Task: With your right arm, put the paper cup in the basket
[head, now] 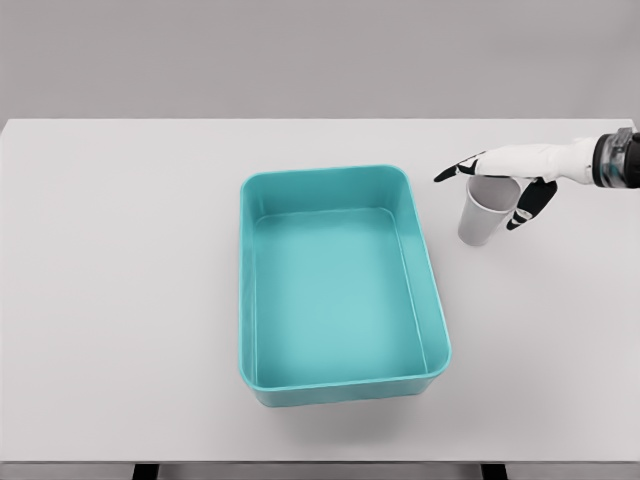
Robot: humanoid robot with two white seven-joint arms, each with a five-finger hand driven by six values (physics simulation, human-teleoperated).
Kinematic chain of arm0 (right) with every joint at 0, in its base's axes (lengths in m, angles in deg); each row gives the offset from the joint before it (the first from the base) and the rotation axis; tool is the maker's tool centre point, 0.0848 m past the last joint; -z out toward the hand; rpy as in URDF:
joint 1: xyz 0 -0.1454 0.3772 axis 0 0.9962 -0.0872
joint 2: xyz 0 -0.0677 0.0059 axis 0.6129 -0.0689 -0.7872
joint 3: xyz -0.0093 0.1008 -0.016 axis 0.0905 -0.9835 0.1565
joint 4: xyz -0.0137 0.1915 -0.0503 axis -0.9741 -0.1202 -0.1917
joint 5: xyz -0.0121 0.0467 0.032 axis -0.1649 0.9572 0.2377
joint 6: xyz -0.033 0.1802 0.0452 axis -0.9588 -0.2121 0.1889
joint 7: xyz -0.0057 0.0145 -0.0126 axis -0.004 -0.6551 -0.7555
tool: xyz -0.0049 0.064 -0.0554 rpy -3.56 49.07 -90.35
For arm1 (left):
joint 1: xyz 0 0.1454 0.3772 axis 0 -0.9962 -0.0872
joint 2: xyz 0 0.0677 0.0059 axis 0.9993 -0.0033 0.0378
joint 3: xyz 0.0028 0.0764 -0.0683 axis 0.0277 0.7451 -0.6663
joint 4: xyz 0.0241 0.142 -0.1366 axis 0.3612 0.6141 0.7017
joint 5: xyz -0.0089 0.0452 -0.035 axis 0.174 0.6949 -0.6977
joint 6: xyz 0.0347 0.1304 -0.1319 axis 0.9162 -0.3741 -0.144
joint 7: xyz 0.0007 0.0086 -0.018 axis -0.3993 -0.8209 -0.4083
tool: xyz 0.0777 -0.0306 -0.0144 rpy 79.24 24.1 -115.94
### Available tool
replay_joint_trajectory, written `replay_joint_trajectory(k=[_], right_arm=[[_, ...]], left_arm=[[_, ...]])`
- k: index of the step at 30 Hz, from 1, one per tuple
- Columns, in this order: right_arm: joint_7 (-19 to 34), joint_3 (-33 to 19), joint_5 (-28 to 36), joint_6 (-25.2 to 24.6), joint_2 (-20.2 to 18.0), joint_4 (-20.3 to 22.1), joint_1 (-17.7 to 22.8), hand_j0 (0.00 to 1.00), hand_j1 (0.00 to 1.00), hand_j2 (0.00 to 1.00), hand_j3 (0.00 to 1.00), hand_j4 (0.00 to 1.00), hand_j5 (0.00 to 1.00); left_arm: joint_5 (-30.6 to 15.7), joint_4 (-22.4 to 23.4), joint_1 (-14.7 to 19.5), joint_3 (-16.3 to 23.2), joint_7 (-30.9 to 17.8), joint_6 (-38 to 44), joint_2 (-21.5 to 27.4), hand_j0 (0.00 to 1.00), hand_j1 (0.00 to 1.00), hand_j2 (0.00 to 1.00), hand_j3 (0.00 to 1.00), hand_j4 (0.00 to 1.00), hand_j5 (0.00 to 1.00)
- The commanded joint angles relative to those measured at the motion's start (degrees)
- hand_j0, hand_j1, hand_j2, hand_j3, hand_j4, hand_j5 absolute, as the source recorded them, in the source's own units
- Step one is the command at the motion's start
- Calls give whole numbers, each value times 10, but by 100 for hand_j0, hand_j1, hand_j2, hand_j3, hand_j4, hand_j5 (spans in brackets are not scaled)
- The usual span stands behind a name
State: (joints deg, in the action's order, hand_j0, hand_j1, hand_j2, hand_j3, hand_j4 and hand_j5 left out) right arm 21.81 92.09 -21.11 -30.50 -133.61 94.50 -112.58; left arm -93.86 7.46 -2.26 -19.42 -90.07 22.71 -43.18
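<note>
A white paper cup (483,218) stands upright on the white table, just right of the teal basket (342,178). My right hand (481,199) reaches in from the right edge at the cup's rim. Its black-tipped fingers (455,170) stretch behind the rim and the thumb (530,204) hangs in front on the cup's right side. The hand is open around the cup's top, and I see no firm grasp. The basket is a rectangular tub with nothing in it. My left arm does not show.
The white table (120,300) fills the view, with its front edge at the bottom and its far edge against a grey wall. The basket's right wall (425,270) lies a short way left of the cup.
</note>
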Motion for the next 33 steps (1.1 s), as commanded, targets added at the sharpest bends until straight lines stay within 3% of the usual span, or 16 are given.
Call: replay_joint_trajectory(k=[1, 7, 33], right_arm=[[0, 1, 2, -1, 0, 1, 0, 98, 98, 98, 98, 98, 98], [0, 4, -3, 3, -1, 3, -1, 77, 77, 77, 77, 77, 77], [0, -2, -3, 3, -47, 70, -14, 68, 68, 68, 68, 68, 68]], left_arm=[[0, 0, 0, 0, 0, -1, 0, 100, 100, 100, 100, 100, 100], [0, 0, 0, 0, 0, 0, 0, 100, 100, 100, 100, 100, 100], [0, 0, 0, 0, 0, -1, 0, 100, 100, 100, 100, 100, 100]])
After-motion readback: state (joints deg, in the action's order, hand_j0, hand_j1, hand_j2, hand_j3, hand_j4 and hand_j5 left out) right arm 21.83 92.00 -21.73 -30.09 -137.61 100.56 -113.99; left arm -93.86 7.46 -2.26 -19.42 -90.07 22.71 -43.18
